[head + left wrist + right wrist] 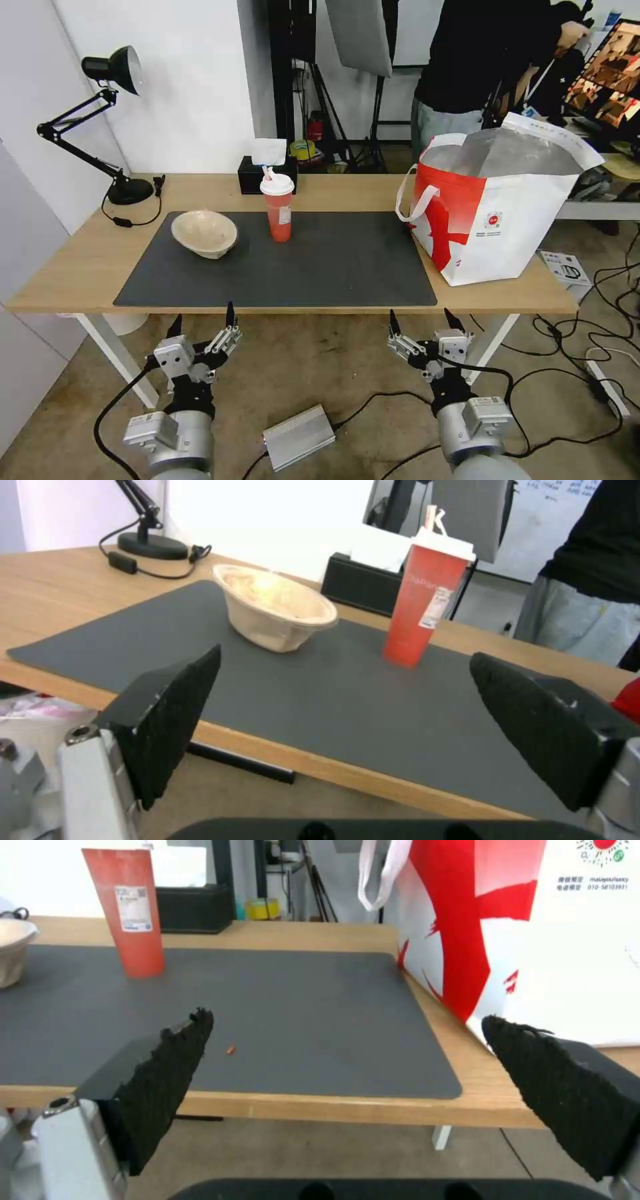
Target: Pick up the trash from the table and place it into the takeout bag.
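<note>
Count on my surface (320,190): 1 beige bowl (204,233), 1 red cup (278,210), 1 takeout bag (497,213), 1 grey mat (320,267), 1 black tissue box (257,177), 1 desk lamp (100,120). End effectors: 2, left (203,327) and right (425,322), both spread wide.

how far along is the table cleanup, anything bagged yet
Whether anything is bagged cannot be told: the takeout bag stands open at the table's right end, its inside hidden. Nothing is in hand: the left end effector and right end effector hang open and empty below the front edge. Left: the beige bowl and red cup on the mat.
</note>
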`<state>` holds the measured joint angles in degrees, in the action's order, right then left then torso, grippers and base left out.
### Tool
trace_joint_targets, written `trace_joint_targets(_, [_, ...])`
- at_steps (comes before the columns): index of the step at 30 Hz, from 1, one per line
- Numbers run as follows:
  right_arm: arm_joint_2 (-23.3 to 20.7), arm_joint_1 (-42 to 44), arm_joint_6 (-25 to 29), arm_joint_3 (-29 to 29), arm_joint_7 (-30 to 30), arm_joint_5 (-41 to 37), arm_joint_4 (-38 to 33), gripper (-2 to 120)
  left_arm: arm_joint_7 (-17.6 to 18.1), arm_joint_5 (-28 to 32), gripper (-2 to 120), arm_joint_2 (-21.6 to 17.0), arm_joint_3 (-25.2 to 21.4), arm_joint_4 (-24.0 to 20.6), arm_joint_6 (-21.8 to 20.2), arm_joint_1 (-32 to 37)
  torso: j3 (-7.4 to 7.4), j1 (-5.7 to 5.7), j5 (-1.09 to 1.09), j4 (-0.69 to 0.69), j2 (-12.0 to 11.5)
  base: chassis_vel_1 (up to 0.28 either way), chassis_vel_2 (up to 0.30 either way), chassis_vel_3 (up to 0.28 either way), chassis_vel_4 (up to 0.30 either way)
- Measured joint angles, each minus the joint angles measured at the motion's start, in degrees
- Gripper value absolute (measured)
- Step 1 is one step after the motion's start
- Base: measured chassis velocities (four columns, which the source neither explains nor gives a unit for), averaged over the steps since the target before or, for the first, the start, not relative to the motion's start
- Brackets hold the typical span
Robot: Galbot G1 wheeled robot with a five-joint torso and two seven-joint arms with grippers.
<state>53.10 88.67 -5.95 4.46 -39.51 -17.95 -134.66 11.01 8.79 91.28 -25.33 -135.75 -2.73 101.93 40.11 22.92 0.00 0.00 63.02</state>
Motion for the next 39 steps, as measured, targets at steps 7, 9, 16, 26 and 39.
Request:
trace_joint_targets(7, [-0.31, -0.55, 2.42, 0.63, 3.32, -0.82, -0.2, 100, 0.0, 0.0, 100, 0.0, -0.03, -0.17, 0.0, 0.1, 0.0, 0.0, 0.0, 0.0, 0.0, 0.0, 0.0, 0.0, 0.0])
trace_joint_targets(9, [-0.58, -0.99, 5.12, 0.91, 6.52, -1.23, -0.16, 100, 0.0, 0.01, 100, 0.01, -0.05, -0.19, 0.0, 0.11, 0.0, 0.0, 0.0, 0.0, 0.0, 0.0, 0.0, 0.0, 0.0])
trace_joint_targets(16, [-2.03, -3.25, 11.87, 1.41, 16.06, -2.7, 0.08, 100, 0.0, 0.0, 100, 0.02, -0.21, -0.19, 0.0, 0.0, 0.0, 0.0, 0.0, 0.0, 0.0, 0.0, 0.0, 0.0, 0.0])
trace_joint_targets(26, [-4.41, -8.63, 16.35, 2.09, 26.62, -3.94, 3.62, 100, 0.12, 0.05, 100, 0.04, -0.62, -0.18, 0.0, -0.02, 0.0, 0.0, 0.0, 0.0, 0.0, 0.0, 0.0, 0.0, 0.0])
trace_joint_targets(39, [-5.79, -25.5, 12.28, -7.06, 29.45, -13.71, 9.27, 100, 0.18, 0.04, 100, 0.04, -0.84, 0.19, 0.04, -0.2, 0.0, 0.0, 0.0, 0.01, 0.0, 0.0, 0.0, 0.0, 0.0])
